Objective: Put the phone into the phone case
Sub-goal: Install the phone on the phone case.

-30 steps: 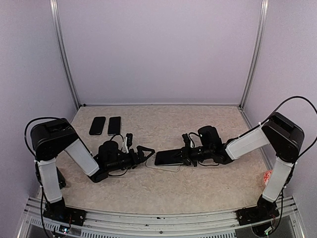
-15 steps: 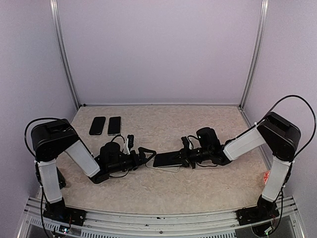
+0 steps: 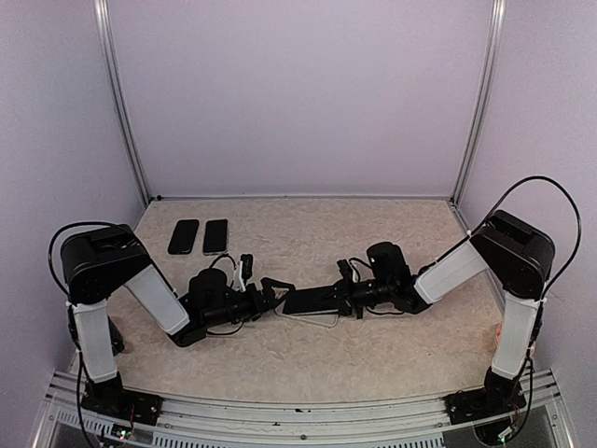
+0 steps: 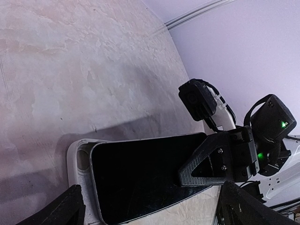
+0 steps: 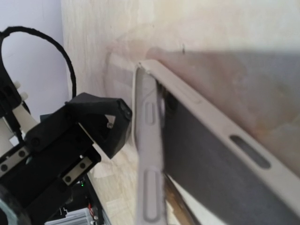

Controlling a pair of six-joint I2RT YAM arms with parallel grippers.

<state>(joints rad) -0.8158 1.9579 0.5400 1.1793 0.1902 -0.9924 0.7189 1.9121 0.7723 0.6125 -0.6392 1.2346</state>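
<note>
The black phone (image 3: pixel 311 300) lies slanted over the clear phone case (image 3: pixel 312 317) in the middle of the table. In the left wrist view, the phone (image 4: pixel 140 173) covers most of the case, whose pale rim (image 4: pixel 77 161) shows at its left end. My right gripper (image 3: pixel 347 295) is shut on the phone's right end, one finger (image 4: pixel 218 159) lying across the glass. My left gripper (image 3: pixel 272 293) stands open just left of the phone, its fingers either side of that end without touching. The right wrist view shows the case rim (image 5: pixel 220 133) close up and blurred.
Two other black phones (image 3: pixel 184 236) (image 3: pixel 215 236) lie side by side at the back left. A red and white object (image 3: pixel 504 334) sits by the right arm's post. Metal frame posts (image 3: pixel 121 103) and purple walls close in the table on three sides.
My right gripper has carried the phone a little to the left, further over the case and closer to my left gripper. The left gripper has stayed open and barely shifted.
</note>
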